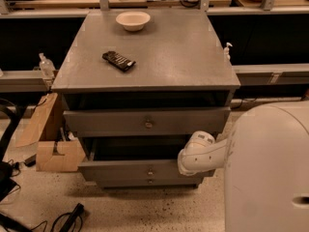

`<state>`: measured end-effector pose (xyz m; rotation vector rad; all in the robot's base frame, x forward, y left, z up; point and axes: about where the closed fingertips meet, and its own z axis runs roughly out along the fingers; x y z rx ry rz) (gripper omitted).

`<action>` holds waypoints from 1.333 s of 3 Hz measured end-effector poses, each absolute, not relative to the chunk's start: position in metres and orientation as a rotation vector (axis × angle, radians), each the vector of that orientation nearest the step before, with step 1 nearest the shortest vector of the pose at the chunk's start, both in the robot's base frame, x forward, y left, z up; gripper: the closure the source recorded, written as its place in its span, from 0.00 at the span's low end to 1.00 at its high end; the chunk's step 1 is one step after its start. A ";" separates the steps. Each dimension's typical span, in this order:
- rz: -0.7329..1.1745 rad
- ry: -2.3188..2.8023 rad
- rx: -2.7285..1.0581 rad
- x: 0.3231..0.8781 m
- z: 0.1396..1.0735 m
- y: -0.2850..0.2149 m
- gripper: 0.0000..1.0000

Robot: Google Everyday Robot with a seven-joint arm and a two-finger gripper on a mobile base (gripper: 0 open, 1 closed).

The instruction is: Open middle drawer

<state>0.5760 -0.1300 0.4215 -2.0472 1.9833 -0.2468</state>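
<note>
1. Right, counting first: I see one grey cabinet (pixel 193 52) with three drawers, and each drawer has one small round knob at the centre of its front.
2. One white arm (pixel 212 151) reaches in from the robot's body (pixel 270 168). Its single gripper (pixel 189 159) is low at the cabinet's right side, and I cannot tell whether it is open or closed.
3. The middle drawer (pixel 120 169) runs leftward from the gripper, which overlaps the right end of the drawer's front. That front is flat, grey and mid-sized, and its metal knob (pixel 150 170) is a little left of the gripper at about the same height.
4. This drawer stands pulled out, with a dark open gap above its front.
5. The taller top drawer (pixel 106 122) is above the gripper and also sits out from the frame. The narrow bottom drawer (pixel 125 181) is just below and left of it.
6. On the top, up and left of the gripper, there are one pale bowl (pixel 133 20) and one dark packet (pixel 119 61), well apart.
7. Two small bottles flank the cabinet, one on the left (pixel 46 65) and one on the right (pixel 226 50).
8. One cardboard box (pixel 53 156) sits on the floor far left of the gripper.
</note>
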 end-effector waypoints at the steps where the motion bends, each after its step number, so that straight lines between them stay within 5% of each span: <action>1: -0.205 1.982 -2.045 0.560 0.418 -0.132 1.00; 4: -0.169 1.950 -2.058 0.544 0.427 -0.134 1.00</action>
